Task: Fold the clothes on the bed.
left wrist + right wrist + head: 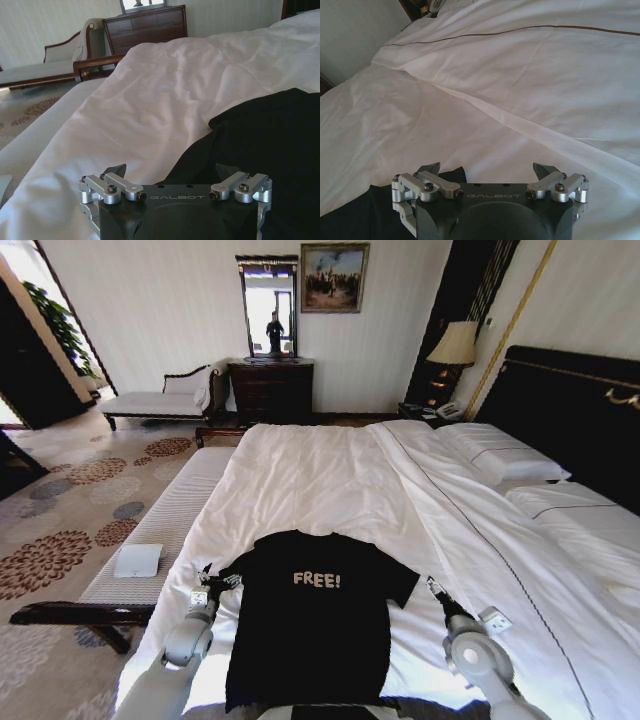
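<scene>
A black T-shirt [308,625] with white "FREE!" lettering lies flat, chest up, on the near end of the bed [330,480], its sleeves spread to each side over the white duvet. The left pincer [212,578] sits at the shirt's left sleeve with its jaws released, the sleeve edge lying between them in the left wrist view. The right pincer [434,588] rests on the duvet just beside the right sleeve, also released and holding nothing. White pillows [500,458] lie against the dark headboard [570,405] on the right. A padded bench [165,525] runs along the bed's left side. Farther back stand a chaise [160,400], a dark dresser [271,390] under a mirror [268,305], a framed painting [333,277] and a lamp [455,345].
</scene>
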{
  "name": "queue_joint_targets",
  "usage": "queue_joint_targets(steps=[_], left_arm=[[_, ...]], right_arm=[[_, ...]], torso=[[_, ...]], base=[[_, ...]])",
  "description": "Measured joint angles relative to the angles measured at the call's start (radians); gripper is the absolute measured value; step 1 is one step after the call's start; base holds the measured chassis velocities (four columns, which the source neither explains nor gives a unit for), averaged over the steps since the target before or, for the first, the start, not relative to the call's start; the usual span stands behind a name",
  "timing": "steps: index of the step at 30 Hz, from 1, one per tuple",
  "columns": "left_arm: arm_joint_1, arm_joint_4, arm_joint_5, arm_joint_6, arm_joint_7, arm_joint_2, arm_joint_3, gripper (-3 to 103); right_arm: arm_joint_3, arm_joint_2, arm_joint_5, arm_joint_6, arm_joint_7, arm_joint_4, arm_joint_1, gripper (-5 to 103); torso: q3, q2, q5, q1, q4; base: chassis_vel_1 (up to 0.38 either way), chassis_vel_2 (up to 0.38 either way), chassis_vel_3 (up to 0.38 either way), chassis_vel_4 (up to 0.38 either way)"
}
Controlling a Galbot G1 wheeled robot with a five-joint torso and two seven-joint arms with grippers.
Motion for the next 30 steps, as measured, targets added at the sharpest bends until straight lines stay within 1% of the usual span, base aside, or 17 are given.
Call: queue_joint_targets(steps=[1,3,6,7,9,12,13,14,15,16,18,21,23,24,26,28,30], left_arm=[[-0.006,0.007,-0.016,0.002,0.000,-0.002,0.003,103],[-0.010,0.009,-0.034,0.008,-0.002,-0.006,0.004,100],[-0.013,0.014,-0.062,0.016,-0.007,-0.012,0.005,86],[-0.013,0.014,-0.062,0.016,-0.007,-0.012,0.005,86],[-0.016,0.028,-0.075,0.019,-0.009,-0.014,0.004,81],[-0.019,0.033,-0.117,0.031,-0.010,-0.014,-0.001,64],[-0.020,0.033,-0.124,0.033,-0.010,-0.014,-0.002,64],[-0.020,0.033,-0.124,0.033,-0.010,-0.014,-0.002,64],[-0.020,0.034,-0.129,0.034,-0.010,-0.014,-0.004,53],[-0.020,0.034,-0.130,0.034,-0.010,-0.014,-0.006,53],[-0.023,0.035,-0.133,0.034,-0.011,-0.014,-0.013,43],[-0.028,0.035,-0.137,0.035,-0.012,-0.014,-0.020,37],[-0.033,0.037,-0.141,0.037,-0.014,-0.013,-0.024,26],[-0.033,0.037,-0.141,0.037,-0.014,-0.013,-0.024,26],[-0.037,0.038,-0.148,0.038,-0.018,-0.014,-0.028,15],[-0.039,0.038,-0.150,0.038,-0.020,-0.014,-0.030,15],[-0.046,0.038,-0.165,0.040,-0.027,-0.019,-0.038,5]], right_arm=[[0.000,0.000,0.000,0.000,0.000,-0.003,0.000,100],[0.000,0.001,0.000,0.000,0.000,-0.004,-0.001,100],[0.000,0.002,-0.001,0.000,0.000,-0.006,-0.003,100],[0.000,0.002,-0.001,0.000,0.000,-0.006,-0.003,100],[0.000,0.002,-0.001,0.000,0.000,-0.006,-0.003,100],[0.000,0.000,-0.002,0.001,0.000,-0.006,-0.003,100],[0.000,0.000,-0.002,0.001,0.000,-0.006,-0.002,100],[0.000,0.000,-0.002,0.001,0.000,-0.006,-0.002,100],[-0.001,-0.001,-0.002,0.001,0.000,-0.006,-0.002,100],[-0.001,-0.001,-0.002,0.001,0.000,-0.006,-0.002,100],[-0.001,-0.001,-0.002,0.001,0.000,-0.004,-0.002,100],[-0.001,0.001,-0.003,0.001,0.000,-0.003,-0.003,100],[-0.001,0.003,-0.006,0.001,0.000,-0.003,-0.006,100],[-0.001,0.003,-0.006,0.001,0.000,-0.003,-0.006,100],[0.000,0.004,-0.007,0.002,0.000,0.000,-0.008,100],[0.001,0.004,-0.007,0.002,0.000,0.001,-0.009,100],[0.004,0.002,-0.008,0.002,0.000,0.005,-0.012,100]], torso=[[0.000,0.000,0.0002,0.000,0.0000],[0.000,0.000,0.0001,0.000,-0.0001],[0.000,0.000,0.0001,0.000,0.0000],[0.000,0.000,0.0001,0.000,0.0000],[0.000,0.000,0.0001,0.000,0.0000],[0.000,0.000,0.0001,0.000,0.0000],[0.000,0.000,0.0001,0.000,0.0000],[0.000,0.000,0.0001,0.000,0.0000],[0.000,0.000,0.0001,0.000,0.0000],[0.000,0.000,0.0001,0.000,0.0000],[0.000,0.000,0.0001,0.000,0.0000],[0.000,0.000,0.0001,0.000,0.0000],[0.000,0.000,0.0001,0.000,0.0000],[0.000,0.000,0.0001,0.000,0.0000],[0.000,0.000,0.0001,0.000,0.0000],[0.000,0.000,0.0001,0.000,0.0000],[0.000,0.000,0.0001,0.000,0.0000]], base=[[0.000,0.000,0.000,0.000],[0.000,0.000,0.000,0.000],[0.000,0.000,0.000,0.000],[0.000,0.000,0.000,0.000],[0.000,0.000,0.000,0.000],[0.000,0.000,0.000,0.000],[0.000,0.000,0.000,0.000],[0.000,0.000,0.000,0.000],[0.000,0.000,0.000,0.000],[0.000,0.000,0.000,0.000],[0.000,0.000,0.000,0.000],[0.000,0.000,0.000,0.000],[0.000,0.000,0.000,0.000],[0.000,0.000,0.000,0.000],[0.000,0.000,0.000,0.000],[0.000,0.000,0.000,0.000],[0.000,0.000,0.000,0.000]])
